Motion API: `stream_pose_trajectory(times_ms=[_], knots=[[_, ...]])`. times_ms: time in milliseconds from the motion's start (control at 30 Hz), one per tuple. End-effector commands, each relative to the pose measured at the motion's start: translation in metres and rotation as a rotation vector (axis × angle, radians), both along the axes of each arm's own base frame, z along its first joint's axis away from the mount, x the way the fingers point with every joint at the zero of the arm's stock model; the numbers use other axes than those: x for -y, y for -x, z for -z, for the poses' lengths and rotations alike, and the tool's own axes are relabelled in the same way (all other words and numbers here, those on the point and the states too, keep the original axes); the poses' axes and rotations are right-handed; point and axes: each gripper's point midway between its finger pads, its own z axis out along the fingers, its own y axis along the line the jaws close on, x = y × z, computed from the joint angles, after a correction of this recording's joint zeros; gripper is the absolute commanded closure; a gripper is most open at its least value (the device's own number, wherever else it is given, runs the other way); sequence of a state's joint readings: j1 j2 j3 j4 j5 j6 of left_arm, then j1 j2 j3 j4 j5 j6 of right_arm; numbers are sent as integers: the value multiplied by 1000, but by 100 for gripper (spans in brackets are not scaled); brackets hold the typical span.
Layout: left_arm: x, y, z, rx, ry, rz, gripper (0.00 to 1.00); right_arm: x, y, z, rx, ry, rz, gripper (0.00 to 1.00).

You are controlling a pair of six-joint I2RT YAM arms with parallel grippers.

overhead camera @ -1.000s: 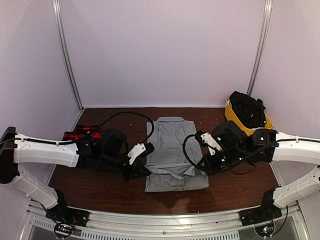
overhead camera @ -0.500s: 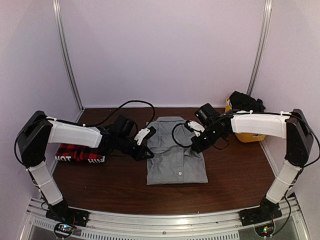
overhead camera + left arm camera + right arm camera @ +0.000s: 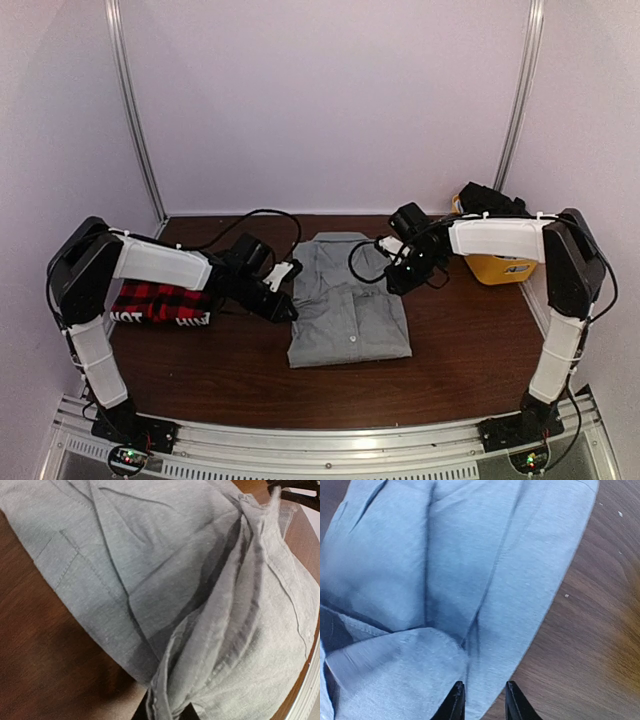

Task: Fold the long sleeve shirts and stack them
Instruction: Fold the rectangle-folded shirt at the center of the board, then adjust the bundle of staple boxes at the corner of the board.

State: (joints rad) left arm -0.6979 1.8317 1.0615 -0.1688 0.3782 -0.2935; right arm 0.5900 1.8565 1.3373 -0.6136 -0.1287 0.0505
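The grey shirt [image 3: 348, 308] lies folded into a rectangle at mid-table, collar at the far end. My left gripper [image 3: 288, 275] is at its left edge, shut on a bunched fold of grey cloth [image 3: 210, 645] between its dark fingers [image 3: 164, 712]. My right gripper [image 3: 392, 272] is at the shirt's right edge. Its black fingertips [image 3: 454, 702] stand partly open above the shirt's edge [image 3: 485, 630], with nothing between them. The red-and-black plaid shirt [image 3: 160, 303], folded with white lettering showing, lies at the left under my left arm.
A yellow bin [image 3: 497, 266] with dark clothes [image 3: 490, 205] in it stands at the back right, behind my right arm. Bare brown tabletop [image 3: 460, 350] shows to the right and in front of the grey shirt. Cables loop above both wrists.
Both grippers moved from the shirt's near half up toward the collar end, carrying cloth with them. The grey shirt is now shorter. The arms stretched out away from the bases.
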Motion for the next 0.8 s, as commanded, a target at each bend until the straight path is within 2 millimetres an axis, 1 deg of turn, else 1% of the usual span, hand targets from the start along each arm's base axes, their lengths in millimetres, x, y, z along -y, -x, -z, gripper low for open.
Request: stream_pose_trajectory(times_ms=[0,67,200,267,333,433,500,567,700,767], knots=[[-6,-21,1,14,-41,-77,84,26,-24,-17,75,72,103,67],[-5,-26,-3,34,-41,-86,78,33,-28,-26,105,80,134,64],[-1,-40,-16,88,-39,-99,64,34,-23,-42,141,26,154,63],[1,-46,-20,110,-45,-97,62,33,-16,-46,151,-20,162,62],[2,-51,-25,128,-46,-98,61,27,-6,-44,144,-93,155,60],[4,-52,-33,143,-27,-97,60,22,10,-31,117,-176,156,52],[4,-50,-38,150,-7,-100,59,19,14,-25,111,-224,165,47],[4,-46,-40,151,16,-100,59,13,19,-17,88,-269,162,44],[4,-35,-39,133,69,-96,58,1,20,-5,57,-348,159,44],[2,-29,-34,119,86,-97,57,-5,20,1,40,-371,154,46]])
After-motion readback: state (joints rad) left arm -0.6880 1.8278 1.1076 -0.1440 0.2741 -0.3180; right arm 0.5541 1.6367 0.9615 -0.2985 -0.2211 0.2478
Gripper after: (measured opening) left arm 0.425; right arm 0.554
